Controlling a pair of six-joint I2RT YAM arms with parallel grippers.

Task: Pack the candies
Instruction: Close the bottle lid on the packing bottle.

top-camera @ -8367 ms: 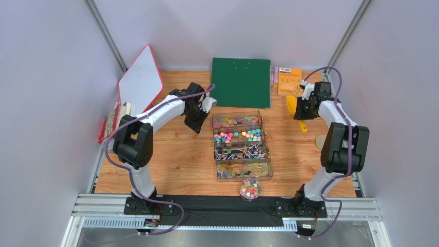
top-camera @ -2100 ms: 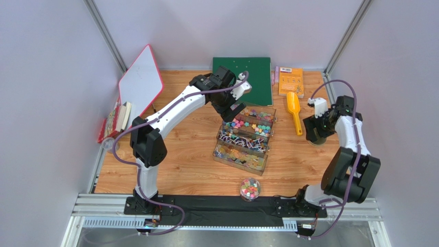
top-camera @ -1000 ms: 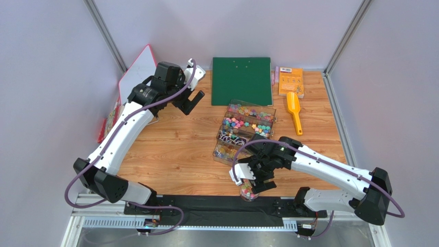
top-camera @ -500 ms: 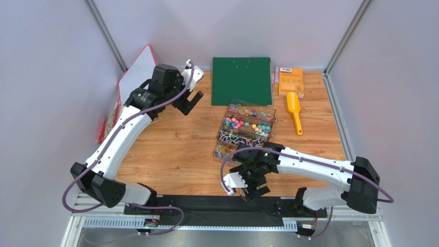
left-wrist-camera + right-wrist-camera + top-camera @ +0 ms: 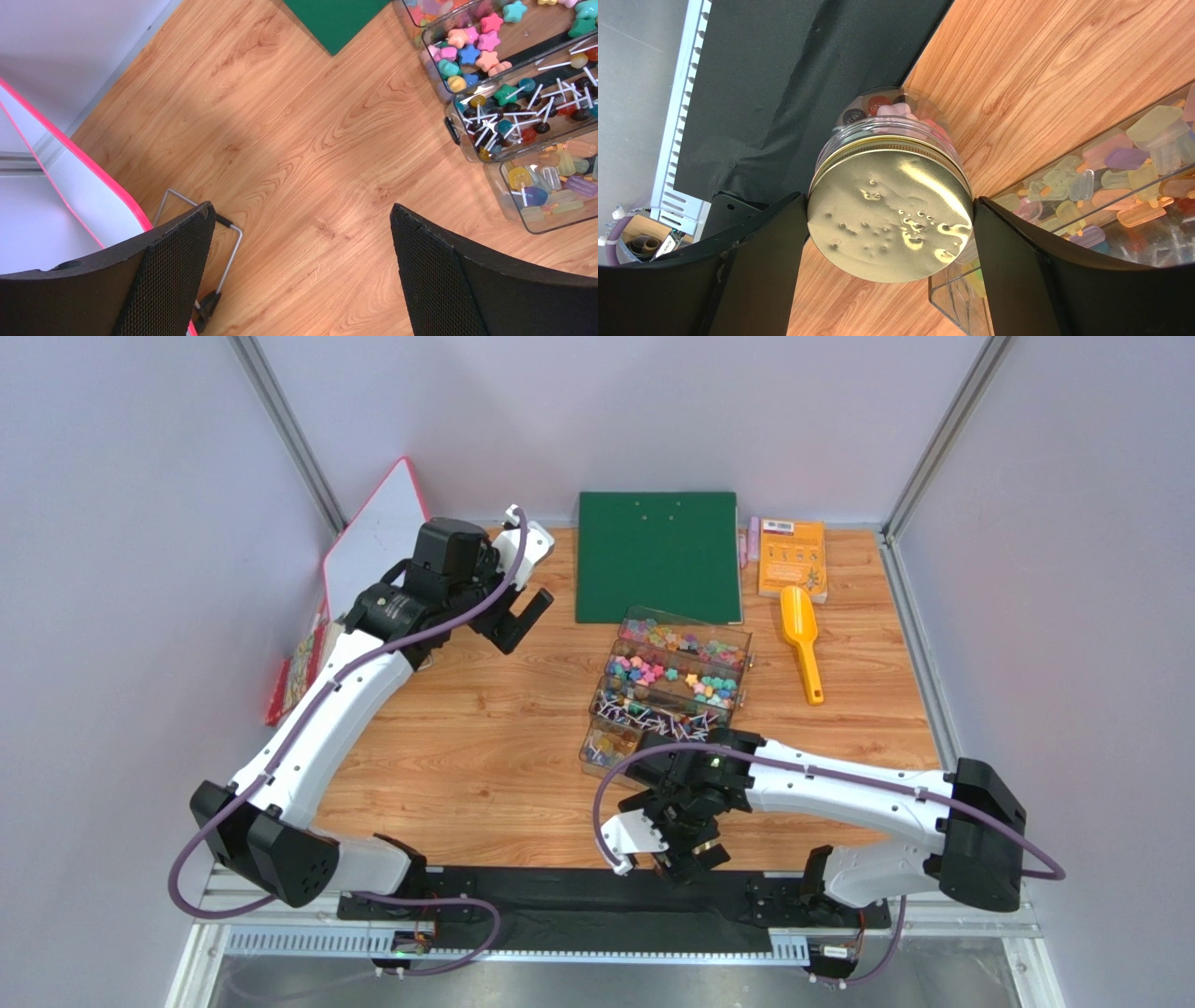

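The candies (image 5: pixel 671 672) fill a clear compartment tray (image 5: pixel 746 651) in mid-table; star-shaped ones (image 5: pixel 470 56) show in the left wrist view. More candies (image 5: pixel 892 110) lie inside a glass jar (image 5: pixel 878 129) at the table's near edge. A gold lid (image 5: pixel 889 217) sits on that jar, and my right gripper (image 5: pixel 890 204) is shut on the lid, one finger against each side. From above, my right gripper (image 5: pixel 671 843) hides the jar. My left gripper (image 5: pixel 522 613) hangs open over bare wood at the back left, holding nothing.
A yellow scoop (image 5: pixel 800 637) lies right of the tray. A green board (image 5: pixel 657 556) and an orange booklet (image 5: pixel 791 557) lie at the back. A whiteboard (image 5: pixel 372 546) leans at the back left, with its wire stand (image 5: pixel 203 238) close to my left finger.
My right gripper has moved toward the near edge with the lid and now covers the jar, whose candies showed a second ago. The left arm has risen.
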